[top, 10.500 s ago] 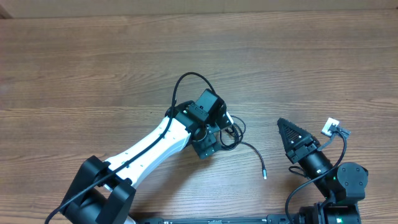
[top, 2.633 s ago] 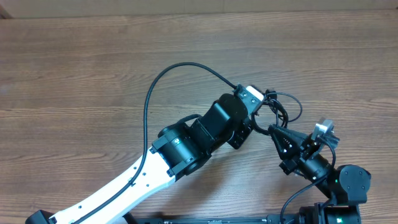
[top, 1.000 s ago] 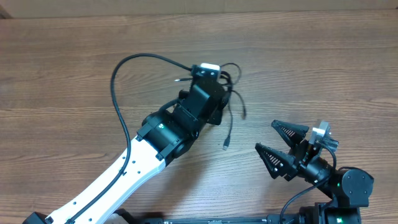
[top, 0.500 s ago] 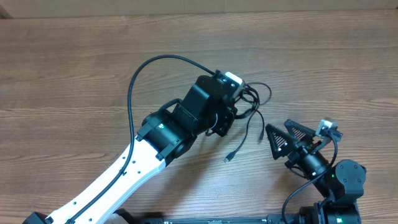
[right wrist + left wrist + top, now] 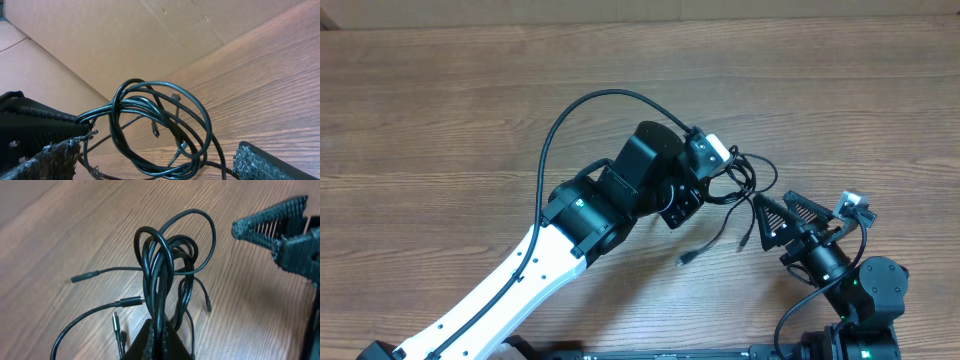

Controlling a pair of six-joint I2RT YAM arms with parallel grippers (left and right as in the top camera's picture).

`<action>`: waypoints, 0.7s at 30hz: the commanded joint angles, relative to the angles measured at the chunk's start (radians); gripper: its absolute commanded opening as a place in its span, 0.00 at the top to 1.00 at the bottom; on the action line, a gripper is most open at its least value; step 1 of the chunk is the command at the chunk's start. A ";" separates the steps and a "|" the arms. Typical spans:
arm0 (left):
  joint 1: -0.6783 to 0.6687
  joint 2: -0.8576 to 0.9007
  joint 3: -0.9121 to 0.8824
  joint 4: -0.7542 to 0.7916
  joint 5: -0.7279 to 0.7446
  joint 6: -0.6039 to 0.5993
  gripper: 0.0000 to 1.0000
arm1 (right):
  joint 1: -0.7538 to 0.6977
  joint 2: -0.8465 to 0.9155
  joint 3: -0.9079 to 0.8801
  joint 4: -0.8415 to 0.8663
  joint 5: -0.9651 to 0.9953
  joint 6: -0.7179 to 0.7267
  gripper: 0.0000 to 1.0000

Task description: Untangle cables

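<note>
The cables (image 5: 744, 180) are a knot of thin black cords, bunched into loops and hanging from my left gripper (image 5: 722, 186). In the left wrist view the left gripper (image 5: 160, 326) is shut on the cables (image 5: 161, 265), with several plug ends (image 5: 81, 277) trailing to the wood. My right gripper (image 5: 772, 200) stands open just right of the tangle. In the right wrist view the cables (image 5: 141, 108) loop between the wide-apart fingertips of the right gripper (image 5: 157, 150), touching neither pad that I can see.
The wooden table (image 5: 440, 110) stretches out to the left and behind. A cardboard wall (image 5: 125, 35) stands at the far edge. The left arm's thick black wiring (image 5: 570, 120) arcs above the table.
The left gripper has carried the cable tangle to the right, up against the right gripper's open fingers. The right gripper has shifted slightly and opened.
</note>
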 commanded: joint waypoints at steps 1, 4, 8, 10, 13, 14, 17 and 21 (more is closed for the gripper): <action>0.003 -0.013 0.019 0.012 0.021 0.103 0.96 | -0.002 -0.007 0.021 0.003 0.018 0.003 0.00; 0.003 -0.013 0.019 0.012 0.021 0.131 0.96 | -0.002 -0.007 0.021 0.003 0.018 0.003 0.00; 0.003 -0.013 0.019 0.012 0.021 0.165 0.96 | -0.002 -0.007 0.021 0.003 0.018 0.003 0.00; 0.003 -0.013 0.019 0.012 0.021 0.174 0.96 | -0.002 -0.007 0.021 0.003 0.018 0.003 0.00; 0.003 -0.013 0.019 0.013 0.021 0.199 0.96 | -0.002 -0.007 0.021 0.002 0.018 0.003 0.00; 0.003 -0.013 0.019 0.014 0.021 0.199 0.96 | -0.002 -0.007 0.021 0.001 0.018 0.003 0.00; 0.003 -0.013 0.019 0.014 0.021 0.198 0.96 | -0.002 -0.007 0.021 -0.001 0.026 0.003 0.00; 0.003 -0.013 0.019 0.014 0.022 0.186 0.96 | -0.002 -0.007 0.021 -0.002 0.026 0.003 0.00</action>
